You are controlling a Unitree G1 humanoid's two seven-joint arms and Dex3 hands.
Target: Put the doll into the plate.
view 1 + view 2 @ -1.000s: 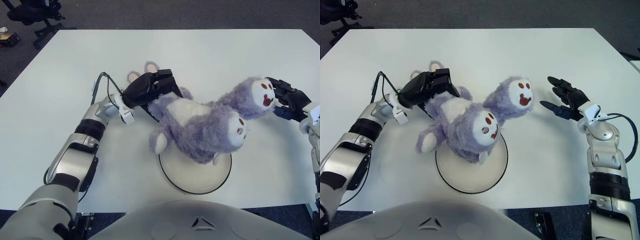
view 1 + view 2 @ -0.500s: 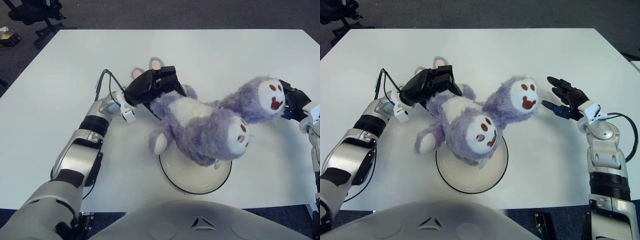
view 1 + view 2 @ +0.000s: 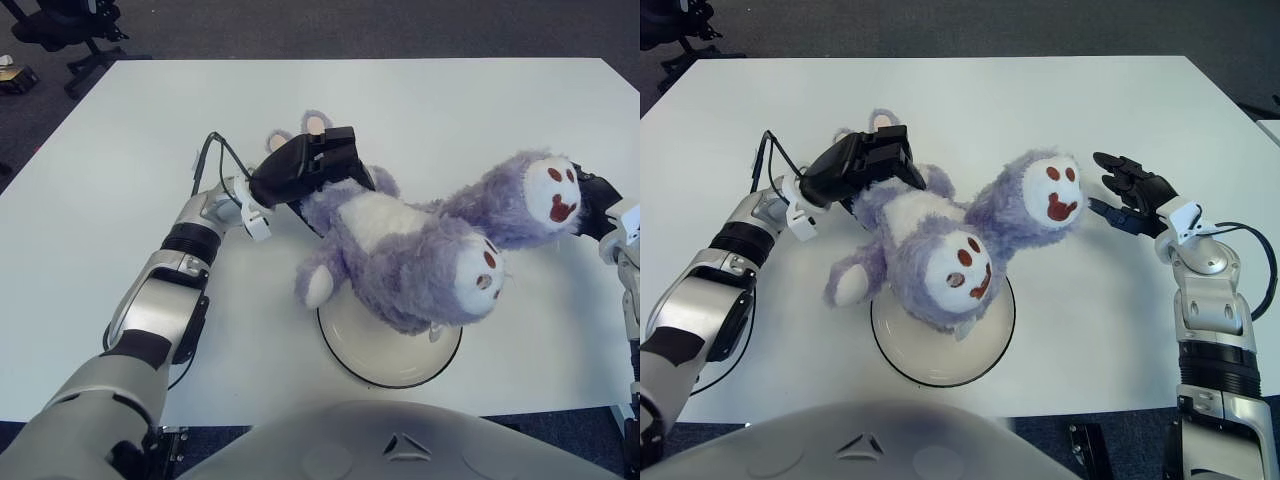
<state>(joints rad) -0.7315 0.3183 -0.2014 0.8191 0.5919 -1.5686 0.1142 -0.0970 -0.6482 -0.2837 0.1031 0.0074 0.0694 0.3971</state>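
Observation:
A purple plush doll (image 3: pixel 400 250) with a white belly is held belly up above the table, its lower body over the far part of a white round plate (image 3: pixel 390 362). Two feet with red faces point up and to the right. My left hand (image 3: pixel 305 165) is curled over the doll's head, beside its pink-lined ears (image 3: pixel 316 124), and grips it. My right hand (image 3: pixel 1130 190) shows just right of the raised foot (image 3: pixel 1058 193), fingers spread wide.
The white table (image 3: pixel 450 110) ends in dark floor on all sides. An office chair (image 3: pixel 70 25) stands off the far left corner. My own body fills the bottom of the view.
The left hand has drawn the doll's head slightly back and up. The raised foot has swung further right, toward the right hand, which has barely moved.

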